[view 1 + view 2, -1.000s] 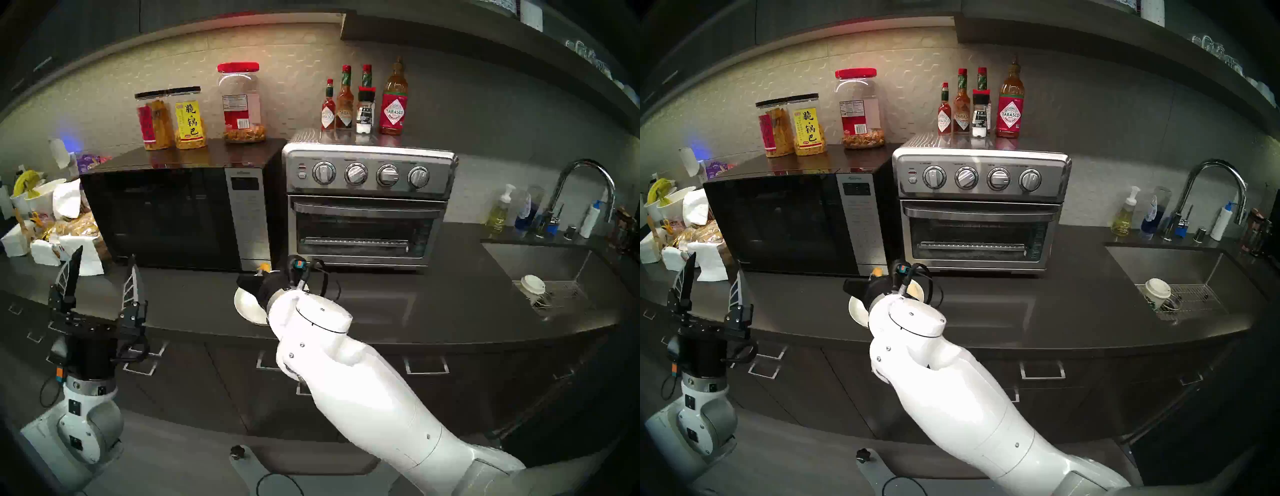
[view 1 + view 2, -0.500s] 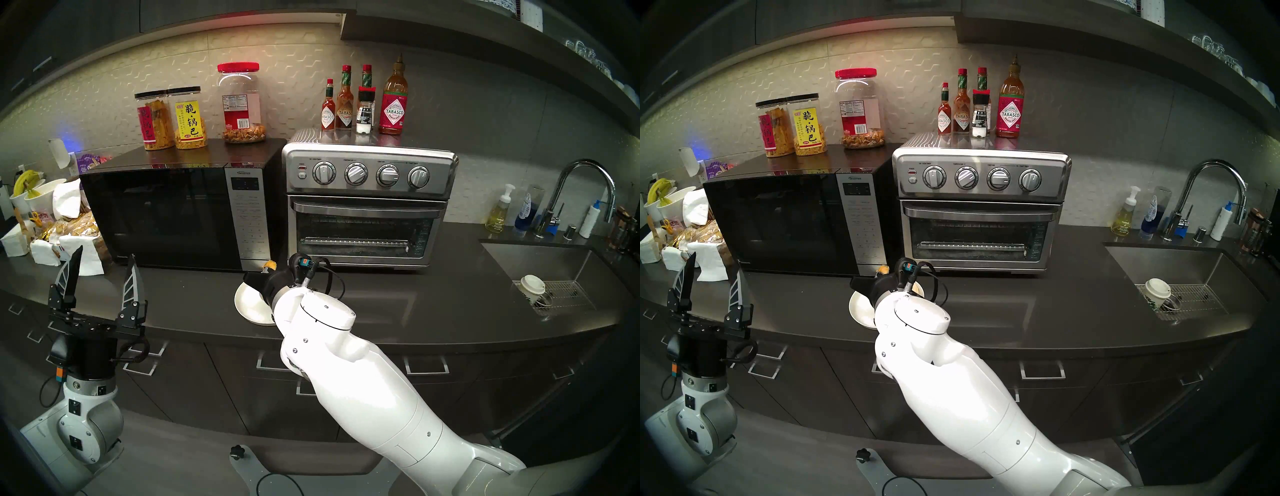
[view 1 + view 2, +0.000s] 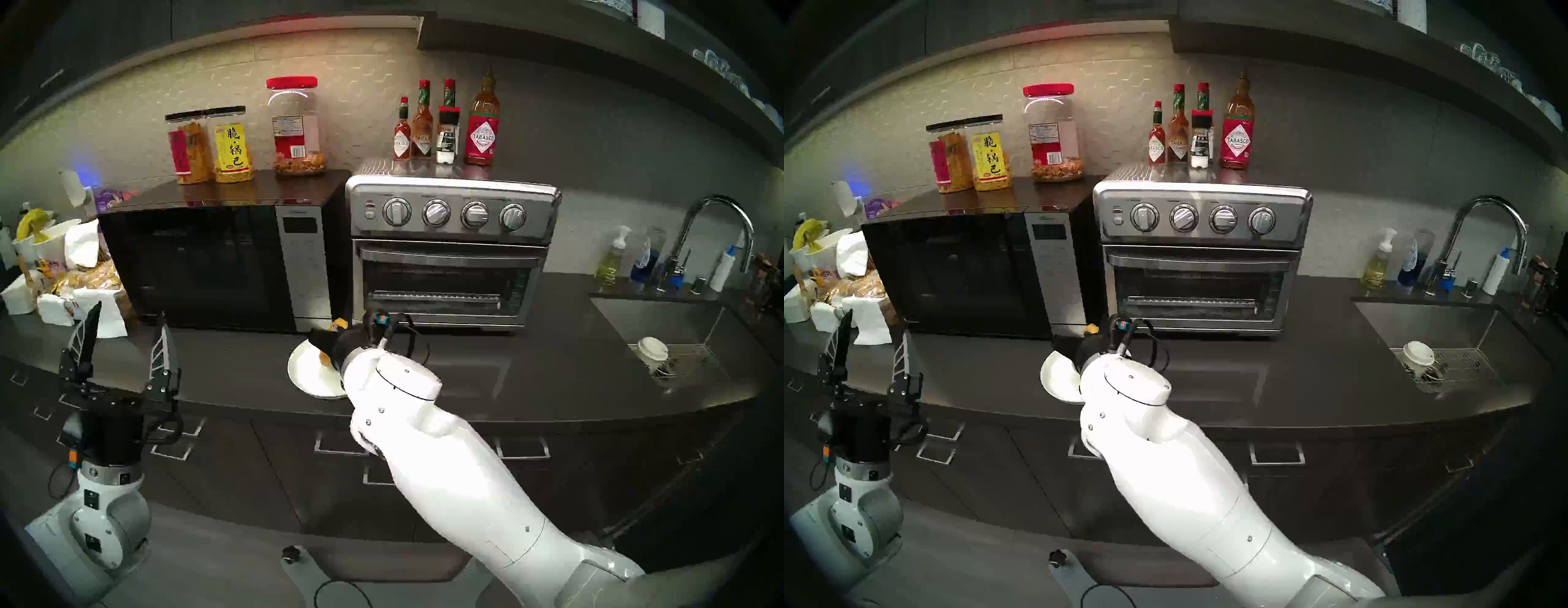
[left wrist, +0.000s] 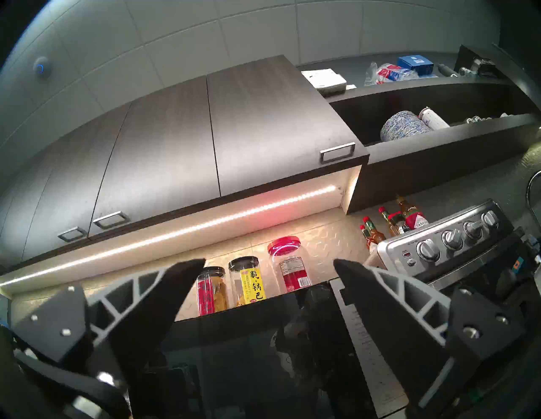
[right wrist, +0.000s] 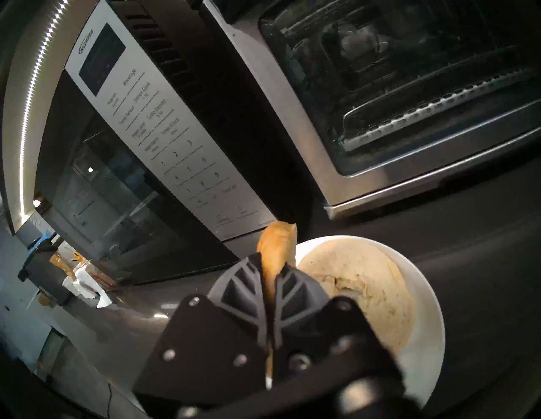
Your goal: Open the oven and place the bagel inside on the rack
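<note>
Dark countertop runs the width of our view, with the black microwave on it and the oven just beside that, its glass door shut and the rack visible through the window. We judge we are at the pick-up step: our right gripper is clamped on one bagel half, held edge-on between the two fingers, just above the white plate. A second half lies cut face up on that plate, right beside the gripper. Our left gripper hangs well to the left of the plate with its fingers spread wide and nothing between them, pointing up toward the wall cabinets. With the door not yet opened, the next move seems to call for the right gripper to open and let go of its half at the plate, while the free left hand stays still. Sauce bottles stand on the oven's top, so we should keep the later pull on the door gentle.
</note>
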{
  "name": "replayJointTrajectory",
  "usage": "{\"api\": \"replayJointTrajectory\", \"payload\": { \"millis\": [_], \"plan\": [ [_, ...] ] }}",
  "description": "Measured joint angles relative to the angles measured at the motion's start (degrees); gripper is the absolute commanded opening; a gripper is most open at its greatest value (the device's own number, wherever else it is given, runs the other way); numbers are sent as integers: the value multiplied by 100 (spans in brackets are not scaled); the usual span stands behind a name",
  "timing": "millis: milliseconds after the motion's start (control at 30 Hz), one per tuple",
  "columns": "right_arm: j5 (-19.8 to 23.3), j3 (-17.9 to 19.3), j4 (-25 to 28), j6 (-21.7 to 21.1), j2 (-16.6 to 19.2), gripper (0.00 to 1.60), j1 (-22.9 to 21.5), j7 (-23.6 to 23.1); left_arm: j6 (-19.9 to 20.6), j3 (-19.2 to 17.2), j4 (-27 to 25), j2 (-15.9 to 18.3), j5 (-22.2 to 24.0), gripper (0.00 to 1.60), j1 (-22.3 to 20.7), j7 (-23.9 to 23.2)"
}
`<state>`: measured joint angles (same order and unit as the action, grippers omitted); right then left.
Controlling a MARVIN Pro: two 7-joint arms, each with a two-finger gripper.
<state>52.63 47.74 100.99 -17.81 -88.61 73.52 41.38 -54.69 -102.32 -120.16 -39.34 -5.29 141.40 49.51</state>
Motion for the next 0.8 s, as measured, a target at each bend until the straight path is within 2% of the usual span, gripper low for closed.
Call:
{"api": "replayJointTrajectory", "payload": {
  "millis": [133,167,200,233,267,300,433,567,633,667,800],
  "plan": [
    [4,26,0,3,0,12,20,75,0,0,0,0,0,160,0,0],
    [4,31,0,3,0,17,26,94,0,0,0,0,0,160,0,0],
    [5,34,0,3,0,27,29,104,0,0,0,0,0,160,0,0],
    [5,39,0,3,1,45,34,126,0,0,0,0,0,160,0,0],
    [5,42,1,3,2,51,36,136,0,0,0,0,0,160,0,0],
    [4,43,1,2,3,51,38,153,0,-1,0,0,0,160,0,0],
    [-12,56,2,-3,9,73,46,241,0,-2,0,0,0,160,0,0],
    [-36,71,0,-4,15,80,56,321,0,-2,0,0,0,160,-1,0],
    [-47,78,-8,-4,18,92,60,355,0,-2,0,0,0,160,-1,0],
    [-56,85,-22,-4,22,160,62,380,0,-2,0,0,0,160,-1,0],
    [-92,87,-56,-20,34,160,65,466,0,-2,0,0,0,160,-1,0]
  ]
}}
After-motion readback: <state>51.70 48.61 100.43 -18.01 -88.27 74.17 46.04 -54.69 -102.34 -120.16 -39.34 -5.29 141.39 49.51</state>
